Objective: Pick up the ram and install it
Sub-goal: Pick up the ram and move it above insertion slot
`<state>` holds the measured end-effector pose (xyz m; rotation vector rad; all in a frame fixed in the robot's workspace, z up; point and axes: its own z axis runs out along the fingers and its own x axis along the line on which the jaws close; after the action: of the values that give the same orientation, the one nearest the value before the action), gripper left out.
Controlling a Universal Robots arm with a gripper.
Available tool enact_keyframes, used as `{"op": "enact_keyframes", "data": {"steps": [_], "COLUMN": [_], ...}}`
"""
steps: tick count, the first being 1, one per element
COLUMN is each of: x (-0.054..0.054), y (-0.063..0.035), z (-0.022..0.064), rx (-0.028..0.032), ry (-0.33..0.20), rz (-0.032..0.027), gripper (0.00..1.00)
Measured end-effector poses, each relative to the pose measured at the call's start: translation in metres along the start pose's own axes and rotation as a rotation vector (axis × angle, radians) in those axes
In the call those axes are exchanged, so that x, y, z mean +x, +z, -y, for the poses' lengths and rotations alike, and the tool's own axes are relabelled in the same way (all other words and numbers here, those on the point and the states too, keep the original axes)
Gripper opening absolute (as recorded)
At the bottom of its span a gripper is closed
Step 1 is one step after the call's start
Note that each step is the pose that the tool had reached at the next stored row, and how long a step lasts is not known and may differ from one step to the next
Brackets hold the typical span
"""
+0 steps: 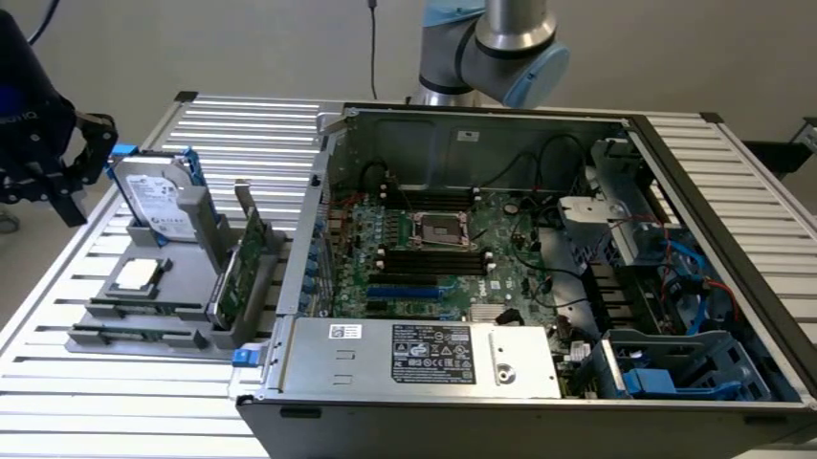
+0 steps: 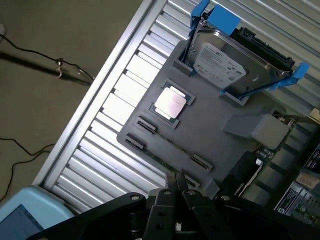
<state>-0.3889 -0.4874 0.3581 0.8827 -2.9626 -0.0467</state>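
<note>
Pincer (image 2: 176, 183), fingers pressed together and carrying nothing, hangs above one end of the outermost slot of the grey holder (image 2: 210, 127). Ram (image 2: 159, 160) appears to stand on edge in that slot between two end clips, presumably so its upper edge can be pinched from above. It shows as a thin greenish line, and its chips cannot be made out. Further along the holder, each in its own pocket, are a processor (image 2: 171, 104) lying flat, a drive (image 2: 225, 60) in blue rails and a card (image 1: 243, 263) upright. Case (image 1: 511, 287) lies open on the worktop (image 2: 115, 100), board facing up, which leaves the black memory slots (image 1: 441, 256) reachable from above. Whether these are vacant is unclear.
</note>
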Motion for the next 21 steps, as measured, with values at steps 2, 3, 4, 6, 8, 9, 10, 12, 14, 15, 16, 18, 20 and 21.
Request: {"op": "enact_keyframes", "data": {"steps": [2,3,4,6,8,9,10,12,14,15,16,18,20,21], "x": [0.0,-0.0001,-0.0001,-0.0001,-0.0002,-0.0002,-0.0002,-0.0002,-0.0003,-0.0003,-0.0003,-0.0003,-0.0004,-0.0004], "y": [0.0009,0.0013,0.0018,0.0027,0.0037,0.0041,0.0045,0.0055,0.0064,0.0069,0.0074,0.0085,0.0097,0.0103], "z": [0.0,0.0001,0.0001,0.0001,0.0002,0.0002,0.0002,0.0002,0.0003,0.0003,0.0003,0.0004,0.0004,0.0005], "rx": [0.0014,0.0021,0.0028,0.0043,0.0057,0.0064,0.0071,0.0086,0.01,0.0107,0.0114,0.0129,0.0145,0.0154], "ry": [-0.036,-0.054,-0.072,-0.109,-0.145,-0.163,-0.181,-0.218,-0.254,-0.272,-0.29,-0.327,-0.363,-0.381], "rz": [-0.0015,-0.0023,-0.0031,-0.0047,-0.0062,-0.007,-0.0078,-0.0094,-0.0111,-0.0118,-0.0125,-0.014,-0.0153,-0.016], "gripper": [0.11,0.11,0.11,0.11,0.11,0.11,0.11,0.11,0.11,0.11,0.11,0.11,0.11,0.11]}}
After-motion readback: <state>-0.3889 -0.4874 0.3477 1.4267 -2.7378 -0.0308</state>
